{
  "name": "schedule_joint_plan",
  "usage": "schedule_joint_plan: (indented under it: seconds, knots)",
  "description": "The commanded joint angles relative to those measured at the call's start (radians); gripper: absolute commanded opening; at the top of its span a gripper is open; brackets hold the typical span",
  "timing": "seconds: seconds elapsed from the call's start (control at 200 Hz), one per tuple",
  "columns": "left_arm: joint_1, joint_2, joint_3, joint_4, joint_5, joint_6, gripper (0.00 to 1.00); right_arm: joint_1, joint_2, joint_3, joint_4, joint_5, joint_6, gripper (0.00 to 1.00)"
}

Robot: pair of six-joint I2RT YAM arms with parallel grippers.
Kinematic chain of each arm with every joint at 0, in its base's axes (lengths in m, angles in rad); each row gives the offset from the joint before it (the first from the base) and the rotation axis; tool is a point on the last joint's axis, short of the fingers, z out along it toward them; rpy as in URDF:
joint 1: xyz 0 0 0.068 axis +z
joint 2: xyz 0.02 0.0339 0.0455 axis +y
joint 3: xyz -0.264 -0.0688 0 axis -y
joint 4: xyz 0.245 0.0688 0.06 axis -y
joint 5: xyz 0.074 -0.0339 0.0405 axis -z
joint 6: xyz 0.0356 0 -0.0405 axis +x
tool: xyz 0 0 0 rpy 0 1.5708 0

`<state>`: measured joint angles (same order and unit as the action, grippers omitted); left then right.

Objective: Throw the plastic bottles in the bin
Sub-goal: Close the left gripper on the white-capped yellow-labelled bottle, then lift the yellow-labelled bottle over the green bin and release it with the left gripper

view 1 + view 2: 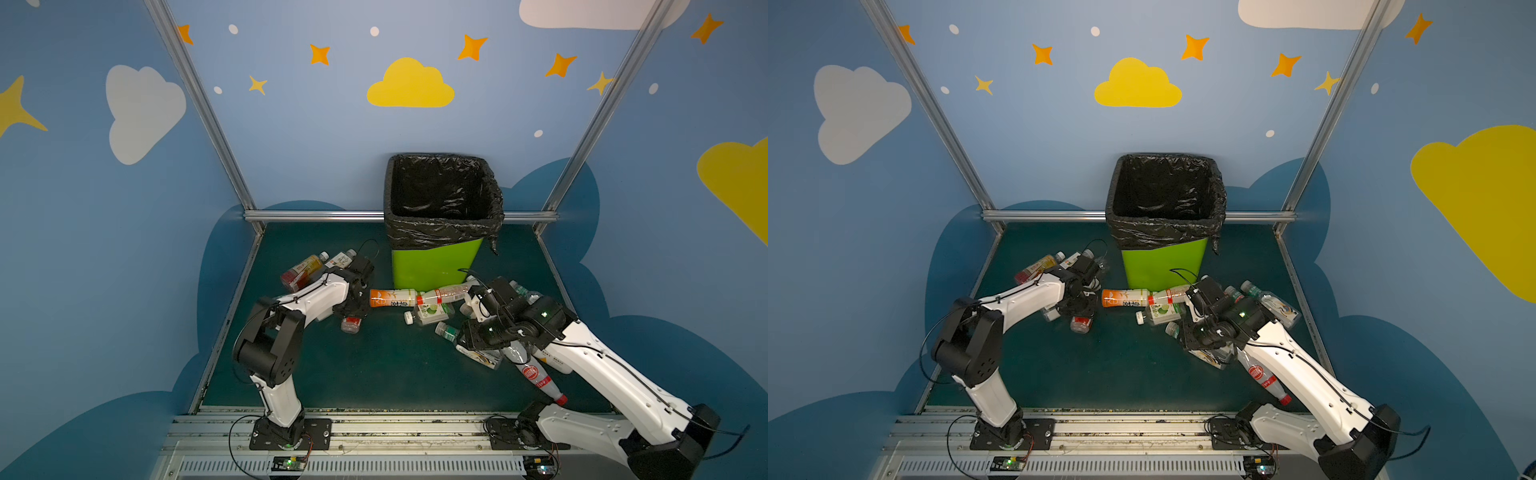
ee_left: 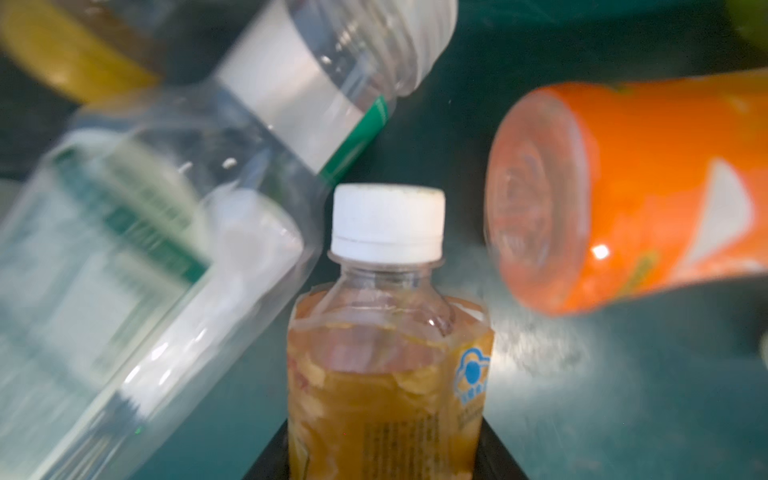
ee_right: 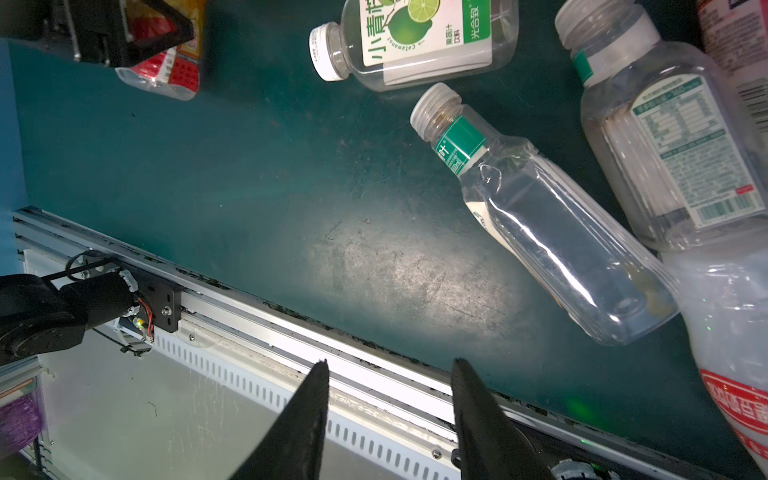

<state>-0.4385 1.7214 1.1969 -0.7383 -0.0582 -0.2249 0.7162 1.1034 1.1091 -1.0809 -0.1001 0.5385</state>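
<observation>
Bottle (image 2: 386, 353) with a white cap sits pinched in the left gripper (image 2: 384, 451); right gripper (image 3: 390, 365) hangs spread, holding nothing.

- Both top views are dim and evenly lit, with wide-angle stretch toward the edges.
- The black bag (image 1: 444, 232) glints with small highlights.
- Left wrist view: the orange bottle (image 2: 623, 195) and clear bottle (image 2: 124, 249) smear with blur, while the white-capped bottle (image 2: 388, 291) is sharper.
- Right wrist view: crisp, with a pale glare patch on the green mat (image 3: 395, 266).

White-shelled arms (image 1: 615, 374), black joints (image 1: 266, 345), black cables (image 1: 230, 440), black base plates (image 1: 320, 432), tapered black end effector fingers (image 3: 299, 428)
</observation>
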Motion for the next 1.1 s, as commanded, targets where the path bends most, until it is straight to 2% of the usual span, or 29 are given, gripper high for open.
schedule_joint_plan:
  seconds: [0.0,0.28,0.426,0.506,0.651,0.786,0.801,0.826,0.846,0.866,0.876,0.946,1.011,1.031,1.091]
  knots:
    - [0.004,-0.121,-0.018,-0.072,-0.011,-0.043,0.52,0.002,-0.011,0.022,-0.018,0.022,-0.005,0.49]
    - [0.003,-0.495,-0.056,-0.196,-0.027,-0.200,0.52,0.001,0.036,0.043,0.016,-0.001,-0.020,0.50]
    - [0.003,-0.741,-0.022,-0.073,0.004,-0.248,0.52,0.002,0.094,0.084,0.024,-0.024,-0.046,0.49]
    - [0.003,-0.764,0.093,-0.031,0.015,-0.241,0.53,0.002,0.130,0.116,0.027,-0.036,-0.066,0.49]
    - [-0.004,-0.532,0.426,0.076,0.175,-0.165,0.53,0.002,0.199,0.187,0.027,-0.060,-0.104,0.49]
    - [-0.057,-0.164,0.848,0.125,0.262,-0.059,0.53,0.003,0.260,0.257,0.005,-0.075,-0.140,0.49]
    - [-0.059,-0.118,0.903,0.123,0.298,-0.055,0.54,0.002,0.264,0.261,0.006,-0.077,-0.142,0.49]
    - [-0.063,-0.040,0.996,0.113,0.328,-0.047,0.61,0.003,0.274,0.265,0.007,-0.086,-0.143,0.49]
    - [-0.069,0.028,1.081,0.092,0.336,-0.038,0.74,0.003,0.279,0.268,0.013,-0.092,-0.145,0.50]
    - [-0.075,0.094,1.171,0.061,0.332,-0.029,0.93,0.003,0.284,0.269,0.017,-0.098,-0.145,0.50]
    - [-0.078,0.118,1.206,0.043,0.325,-0.023,0.99,0.003,0.286,0.269,0.019,-0.101,-0.145,0.50]
    - [-0.089,0.366,1.584,-0.082,0.278,-0.022,1.00,0.003,0.299,0.273,0.018,-0.116,-0.144,0.49]
    - [-0.084,0.527,1.934,-0.210,0.251,-0.042,1.00,0.002,0.300,0.273,0.015,-0.124,-0.143,0.49]
    - [-0.079,0.509,1.917,-0.210,0.255,-0.050,1.00,0.003,0.298,0.272,0.011,-0.125,-0.142,0.50]
    - [-0.069,0.366,1.698,-0.142,0.236,-0.052,1.00,0.001,0.284,0.269,0.005,-0.114,-0.141,0.50]
